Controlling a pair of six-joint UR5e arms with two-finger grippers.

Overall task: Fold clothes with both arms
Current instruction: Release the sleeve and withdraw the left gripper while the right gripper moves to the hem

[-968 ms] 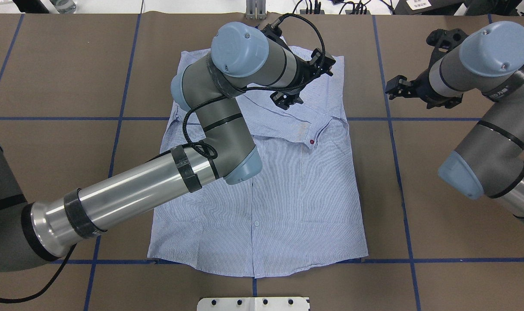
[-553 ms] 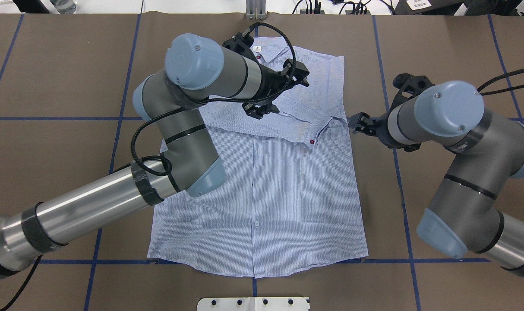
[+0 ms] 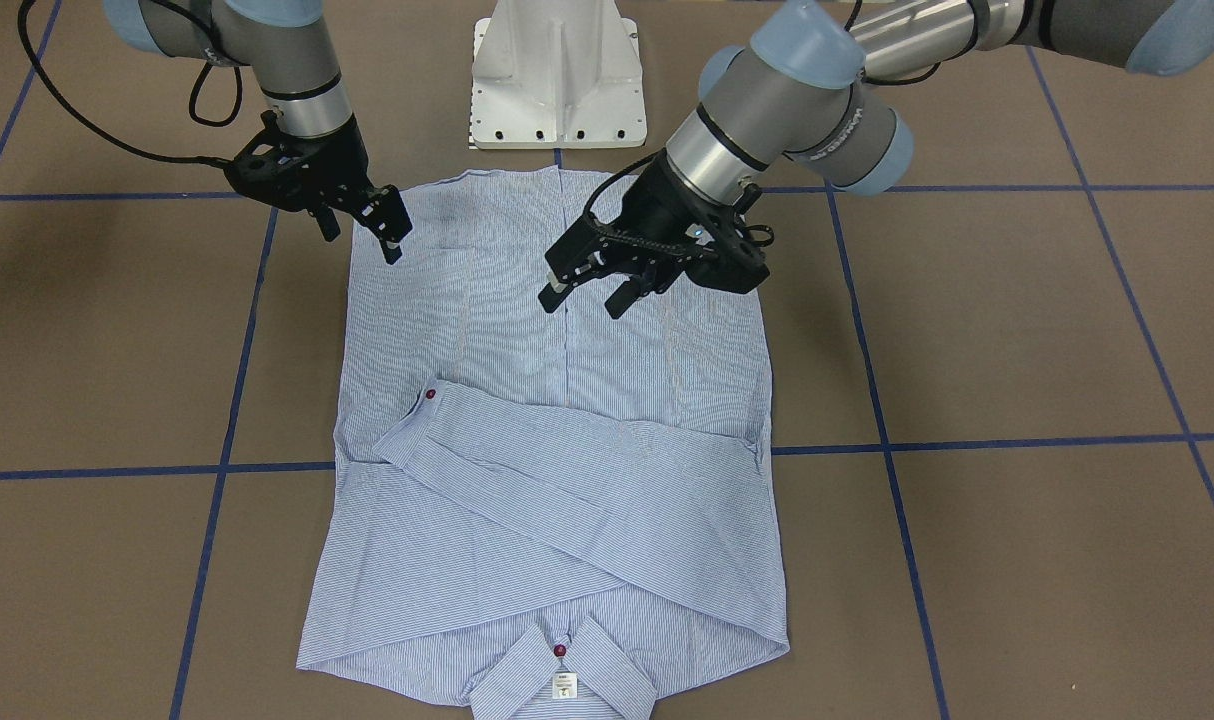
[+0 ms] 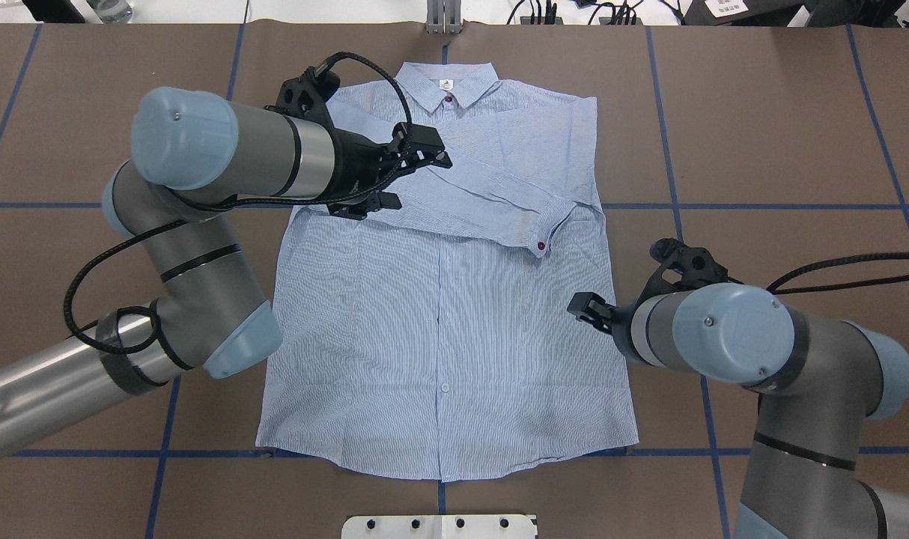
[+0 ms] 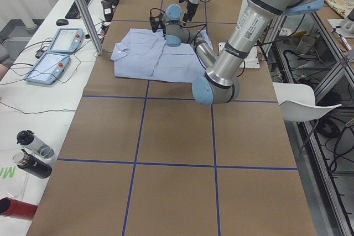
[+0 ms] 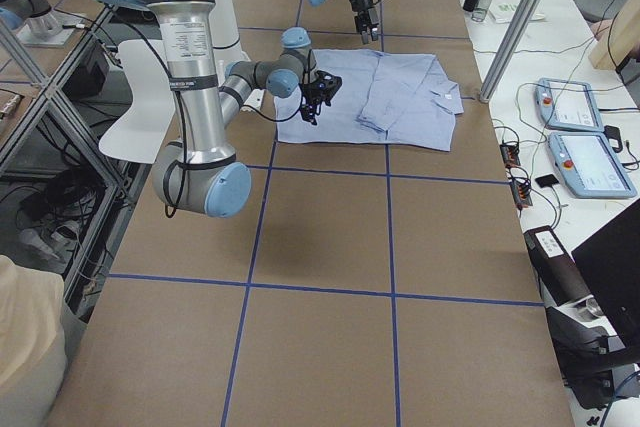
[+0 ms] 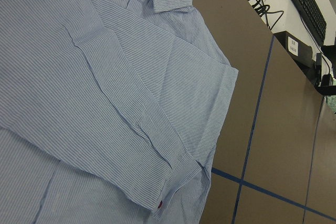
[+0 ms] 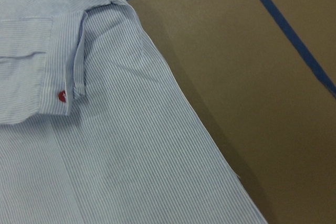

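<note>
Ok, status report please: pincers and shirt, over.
Black left pincer open, empty, above light blue striped button-up shirt. Black right pincer open, empty, near its side edge. Shirt flat, sleeves folded across chest. Nothing in the way.

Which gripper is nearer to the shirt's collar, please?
Left. The left gripper hovers over the folded sleeve near the collar; the right gripper is over the shirt's side edge, farther down toward the hem.

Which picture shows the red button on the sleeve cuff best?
The right wrist view. The cuff button is closest and biggest there, with nothing in front of it. The front-facing, overhead and left wrist views show it only as a small red dot. In the two side views it is too small to see.
</note>
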